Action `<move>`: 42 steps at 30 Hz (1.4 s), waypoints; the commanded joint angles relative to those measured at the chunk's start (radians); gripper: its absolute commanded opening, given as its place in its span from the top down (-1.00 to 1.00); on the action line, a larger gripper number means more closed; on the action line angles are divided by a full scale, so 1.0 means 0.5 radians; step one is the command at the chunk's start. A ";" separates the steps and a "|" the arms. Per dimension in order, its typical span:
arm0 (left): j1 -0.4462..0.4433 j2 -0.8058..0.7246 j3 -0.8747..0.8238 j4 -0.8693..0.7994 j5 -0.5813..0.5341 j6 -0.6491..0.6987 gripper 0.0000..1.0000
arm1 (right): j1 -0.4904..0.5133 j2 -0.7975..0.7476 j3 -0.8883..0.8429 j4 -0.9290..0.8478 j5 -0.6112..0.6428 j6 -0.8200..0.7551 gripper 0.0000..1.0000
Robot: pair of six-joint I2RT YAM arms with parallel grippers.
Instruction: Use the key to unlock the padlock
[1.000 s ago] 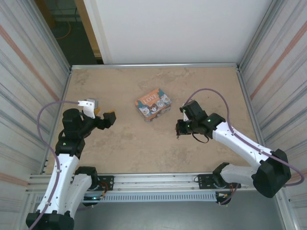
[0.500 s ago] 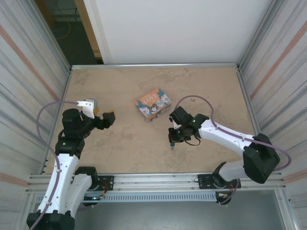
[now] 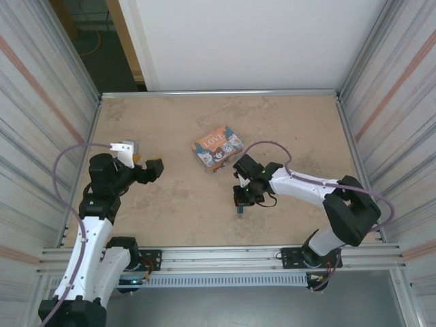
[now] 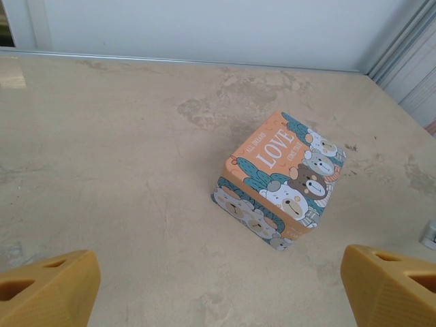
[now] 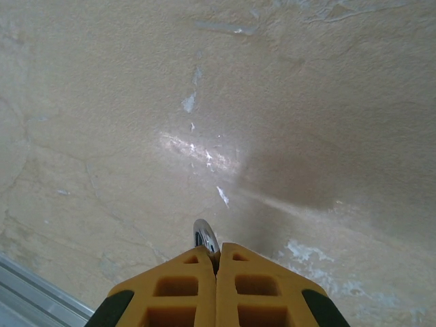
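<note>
The right arm [image 3: 300,182] has swung in from the right side of the tabletop [image 3: 170,204] toward the middle and a little nearer the front rail [image 3: 225,253]; its jaws, a second ago well off to the right of the orange tin [image 3: 218,148], now hang near the tin's front right corner, apart from it; the small blue and silvery piece [image 5: 204,238] pinched in them has travelled along; the elbow [image 3: 351,212] has folded inward and moved away from the rail; the cable [image 3: 267,142] loop has shrunk and slid left.
</note>
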 commanded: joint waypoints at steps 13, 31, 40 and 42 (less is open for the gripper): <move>0.020 0.031 0.011 -0.010 0.018 0.004 -0.84 | -0.004 0.200 0.060 0.116 -0.095 0.069 1.00; 0.028 0.051 0.011 -0.013 0.021 0.001 -0.84 | -0.029 0.261 0.053 0.141 -0.109 0.054 1.00; 0.030 0.047 0.014 -0.016 0.020 -0.001 -0.84 | -0.029 0.232 0.063 0.122 -0.085 0.054 0.85; 0.029 0.047 0.015 -0.016 0.022 -0.001 -0.84 | -0.030 0.218 0.060 0.113 -0.083 0.051 0.80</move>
